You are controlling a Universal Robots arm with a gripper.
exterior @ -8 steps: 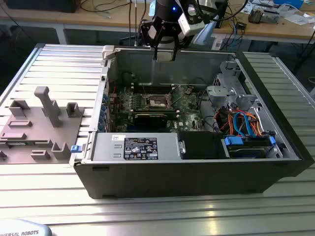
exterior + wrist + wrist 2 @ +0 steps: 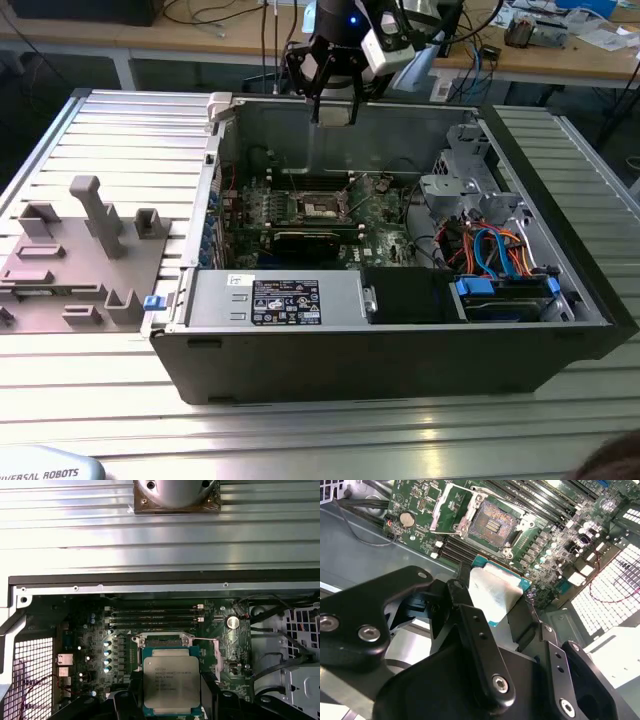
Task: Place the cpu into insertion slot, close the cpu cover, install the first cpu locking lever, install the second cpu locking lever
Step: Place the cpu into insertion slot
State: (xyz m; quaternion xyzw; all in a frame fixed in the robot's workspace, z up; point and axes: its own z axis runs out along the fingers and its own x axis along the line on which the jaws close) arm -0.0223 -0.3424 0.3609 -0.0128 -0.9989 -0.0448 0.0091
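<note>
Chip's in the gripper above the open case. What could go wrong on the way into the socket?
The cpu is pinched by its edges in the gripper, so it might slip or tilt. The insertion slot has exposed contacts; a skewed landing could damage them. The open cpu cover beside the slot might snag the gripper going down.

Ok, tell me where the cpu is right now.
The cpu is held between the gripper's jaws, high over the computer case near its far wall in the exterior view, clear of the empty insertion slot.
</note>
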